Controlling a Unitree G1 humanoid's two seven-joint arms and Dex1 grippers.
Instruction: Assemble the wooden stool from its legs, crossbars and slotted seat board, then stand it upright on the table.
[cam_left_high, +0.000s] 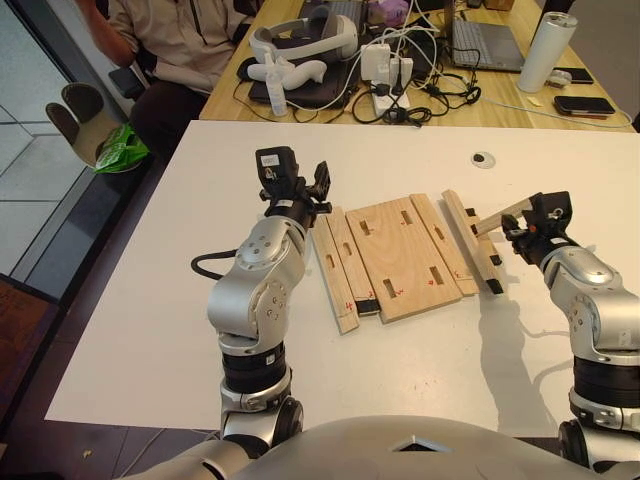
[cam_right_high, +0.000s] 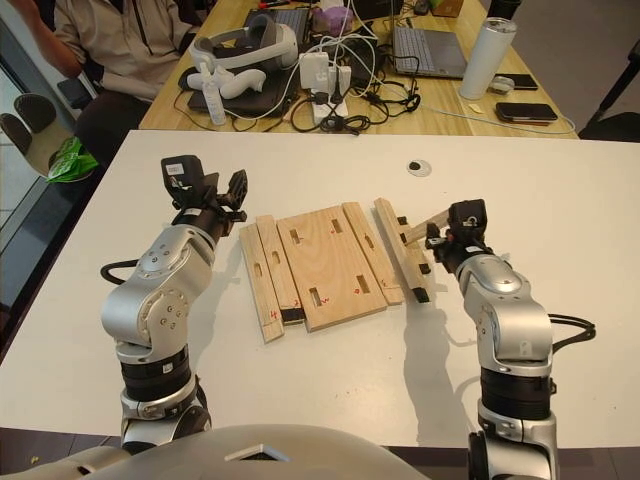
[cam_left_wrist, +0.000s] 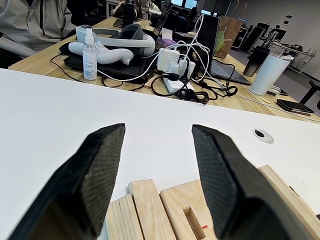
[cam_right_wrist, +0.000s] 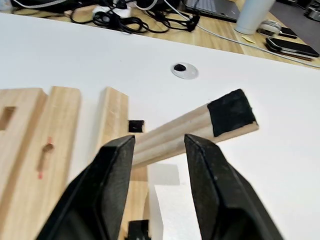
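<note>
Across the middle of the white table (cam_left_high: 150, 300), in the centre of the head views, the stool parts lie flat side by side: the slotted seat board (cam_left_high: 400, 255) in the middle, two narrow slotted planks (cam_left_high: 336, 275) against its left edge, another plank (cam_left_high: 443, 243) on its right, and beyond that a slimmer strip with black blocks (cam_left_high: 477, 245). At the upper left corner of this group hangs the left gripper (cam_left_wrist: 157, 142), jaws half open with nothing between them, the far ends of the left planks just below its fingers (cam_left_wrist: 100, 170). On the right of the frame the right gripper (cam_right_wrist: 157, 147) is clamped around a wooden bar (cam_right_wrist: 192, 125), which slants up off the table beside the strip and carries a black pad (cam_right_wrist: 231, 112) on its far end. A round cable grommet (cam_left_high: 483, 159) sits in the tabletop above the parts. Along the top of the frame runs a wooden desk with a headset (cam_left_high: 305, 38), a spray bottle (cam_left_high: 275, 85), tangled cables (cam_left_high: 400, 95) and a white tumbler (cam_left_high: 548, 50).
</note>
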